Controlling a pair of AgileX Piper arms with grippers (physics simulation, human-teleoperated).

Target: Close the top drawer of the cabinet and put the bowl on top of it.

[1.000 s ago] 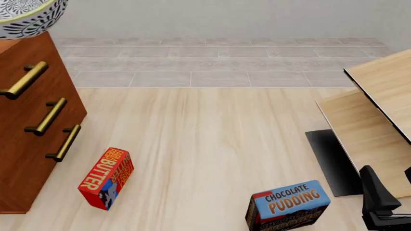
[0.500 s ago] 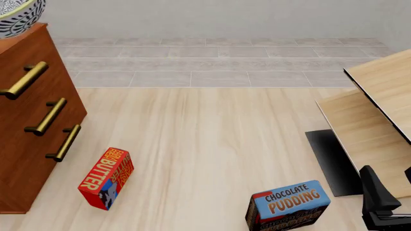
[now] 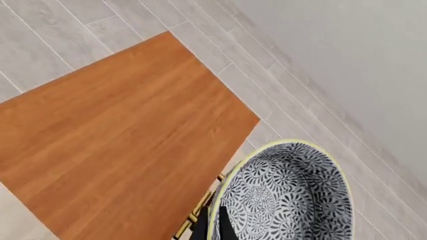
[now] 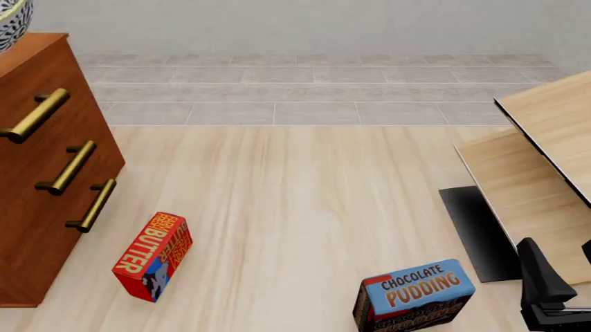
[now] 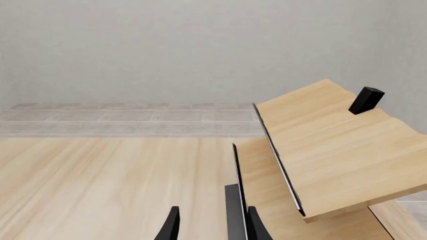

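Note:
The reddish-brown cabinet [image 4: 41, 207] stands at the left. Its top drawer [image 4: 28, 83], with the highest brass handle [image 4: 35, 115], looks flush with the two drawers below. Only a sliver of the blue-and-white bowl [image 4: 11, 24] shows at the front view's top left corner, above the cabinet's top. In the left wrist view my left gripper [image 3: 213, 227] is shut on the yellowish rim of the bowl [image 3: 287, 195], which hangs over the front edge of the cabinet top [image 3: 120, 135]. I cannot tell whether the bowl touches the top. My right gripper [image 4: 563, 261] stays low at the right, open and holding nothing.
A red butter box [image 4: 152, 256] lies in front of the cabinet. A blue chocolate pudding box [image 4: 414, 294] sits near the front edge. Pale light-wood furniture [image 4: 544, 159] with a dark base fills the right side, close to my right gripper [image 5: 212, 230].
The bowl has moved left, sliding almost out of the front view at the top left corner. The right arm, the boxes and the drawers have stayed still.

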